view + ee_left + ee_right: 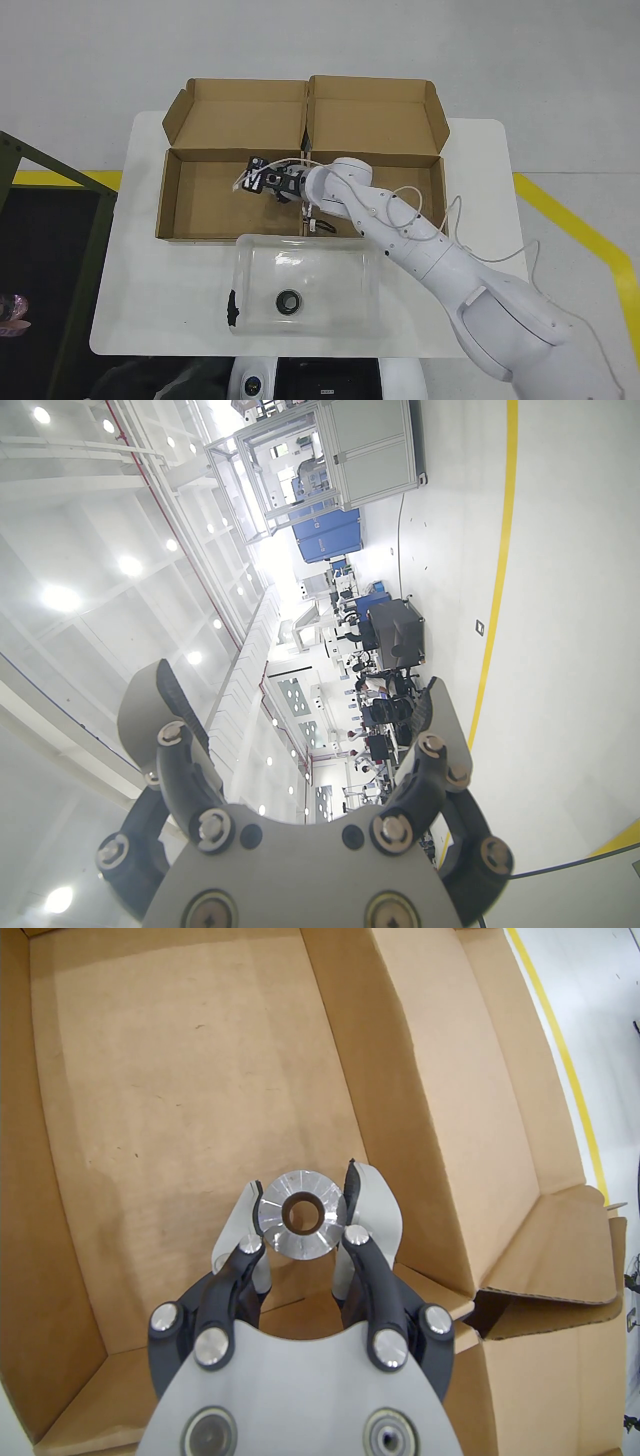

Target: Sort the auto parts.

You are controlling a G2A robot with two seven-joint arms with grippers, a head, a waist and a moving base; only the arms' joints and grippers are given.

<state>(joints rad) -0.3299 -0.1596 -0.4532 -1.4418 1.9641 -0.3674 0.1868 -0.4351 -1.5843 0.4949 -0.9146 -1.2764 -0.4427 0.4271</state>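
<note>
The right gripper (303, 1202) pinches a polished metal bushing (280, 1213) by its rim, with the floor of the cardboard box (175, 1078) beyond it. The bushing looks stiff, dense and slippery, so a firm squeeze across the outer rim suits it.

**Left box open from above; centre and right blocked by arm**

Bare floor of the left cardboard box (200, 205) is being left free around the right gripper (262, 181), w/ entry from above. Side access is being cut off by box walls & raised rear flaps. The gap betw. its fingers is being filled by a metal bushing (300, 1245). The centre divider, the near-left part of the right box (425, 190) & the clear bin's (240, 262) right-rear corner are being overhung by the right arm (400, 225). The bin's left & middle are being left open, except for a dark ring (289, 301).
</note>
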